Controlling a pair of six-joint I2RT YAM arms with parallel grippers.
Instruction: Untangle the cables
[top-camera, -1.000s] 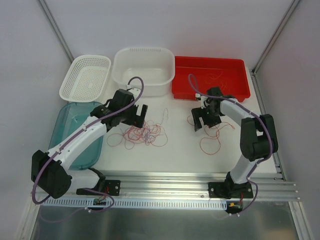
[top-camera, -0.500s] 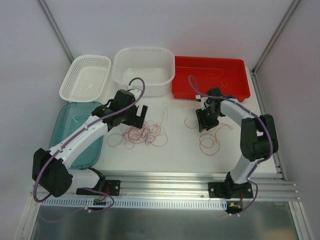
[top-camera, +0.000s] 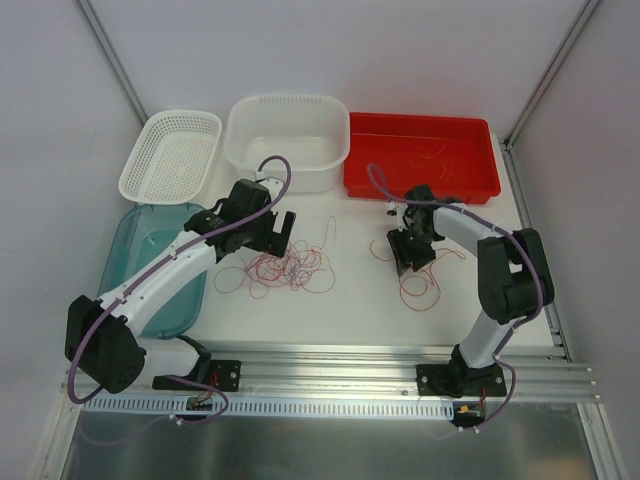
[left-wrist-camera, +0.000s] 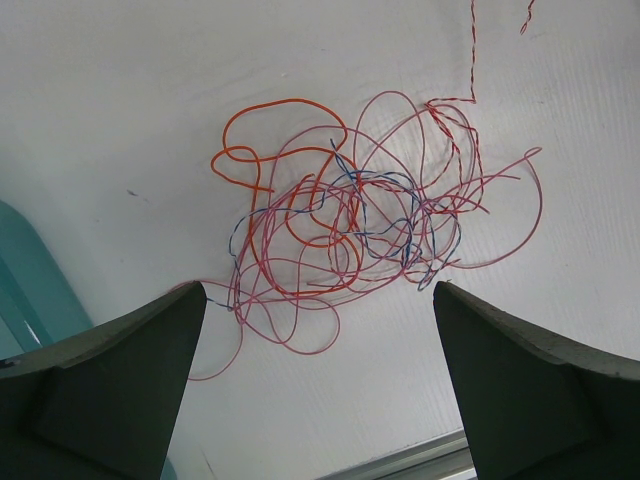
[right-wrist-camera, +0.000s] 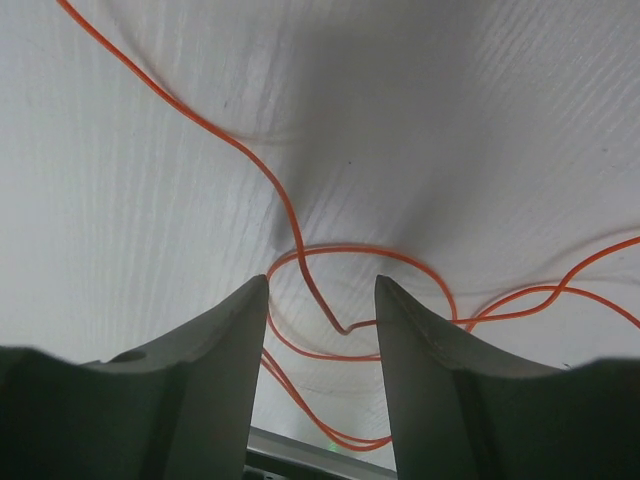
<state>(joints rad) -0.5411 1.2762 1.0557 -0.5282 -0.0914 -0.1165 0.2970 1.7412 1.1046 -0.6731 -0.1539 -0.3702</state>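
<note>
You're early-to-mid task, I'd judge. A few cables (top-camera: 432, 152) lie in the red tray (top-camera: 470, 188) already, but the main tangle (left-wrist-camera: 345, 220) sits mid-bench (top-camera: 350, 310), w/ red, pink and blue strands knotted together. Your left end effector (left-wrist-camera: 318, 300) hangs above it, fingers spread wide, holding nothing. Your right end effector (right-wrist-camera: 321, 290) is low over a separate orange cable (right-wrist-camera: 290, 215) on the right. Its fingers are approx half-closed, and the strand kinks between them but isn't pinched yet. Most of the work's left.
</note>
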